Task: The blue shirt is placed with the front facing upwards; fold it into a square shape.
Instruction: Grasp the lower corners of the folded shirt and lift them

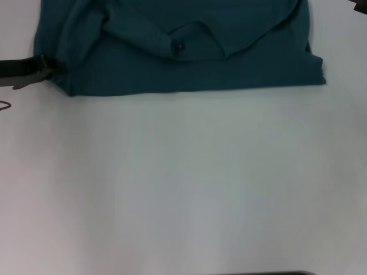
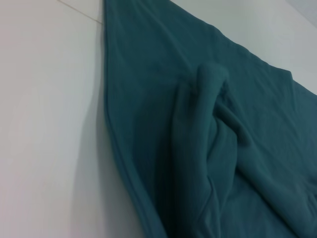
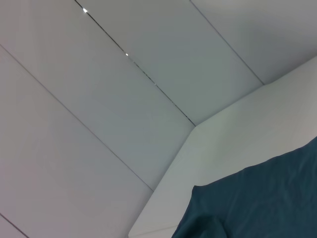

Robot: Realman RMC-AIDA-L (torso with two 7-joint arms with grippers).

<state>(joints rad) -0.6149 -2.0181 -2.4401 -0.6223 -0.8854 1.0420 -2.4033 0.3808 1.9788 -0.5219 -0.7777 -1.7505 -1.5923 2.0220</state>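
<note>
Much of what we see nearest us is bare white table (image 1: 183, 189), with nothing lying on it. Beyond that, across the far part of the table, lies the blue shirt (image 1: 189, 69), already doubled over itself: its near edge runs straight from side to side, and the collar with its small black tag (image 1: 178, 47) sits on top, near the middle. So its long axis lies across us, left to right.

Our left gripper (image 1: 43, 66) comes in from the left edge and meets the shirt at its near left corner, touching the cloth; we judge it pinched on that corner, though the fingertips are partly hidden in the fabric. Our left wrist view shows bunched folds rising close by, which fits a held corner.

Our right gripper barely shows at the far right corner of the head view, and we cannot tell how it stands; its wrist view shows only the shirt's edge and the wall (image 3: 99, 99).

We judge the next fold must carry the left end rightward, along that long axis, and our left arm is plainly the nearer.
</note>
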